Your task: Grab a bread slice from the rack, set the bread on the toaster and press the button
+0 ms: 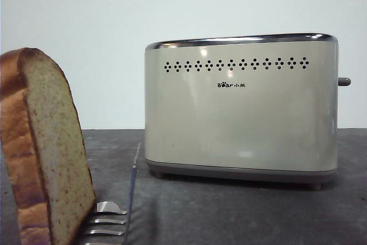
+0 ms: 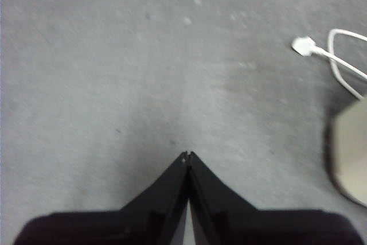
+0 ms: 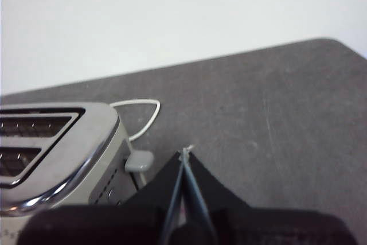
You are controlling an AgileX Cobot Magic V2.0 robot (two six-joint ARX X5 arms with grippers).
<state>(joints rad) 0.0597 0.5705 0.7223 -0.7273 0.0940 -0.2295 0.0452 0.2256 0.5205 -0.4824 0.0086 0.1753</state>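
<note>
Nothing of the task looks done yet. The slice of bread [image 1: 43,153] stands upright in the rack [image 1: 106,222] at the near left of the front view, leaning a little, well apart from the toaster [image 1: 241,107], whose button [image 1: 344,81] sticks out of its narrow end at the right, seemingly in its raised position. All three steps remain: lifting the slice, setting it in the toaster, and pressing the button.

The front view shows no arm at all. The wrist views supply that. The left end effector [image 2: 187,154] hangs over bare grey counter [image 2: 114,73], its jaws pressed together and holding nothing, with a white cable [image 2: 338,61] and a corner of the toaster off to one side. The right end effector [image 3: 186,152], also pressed together and empty, hovers just beside the toaster's button end; this view alone shows the toaster's two open slots [image 3: 34,127], both empty.
</note>
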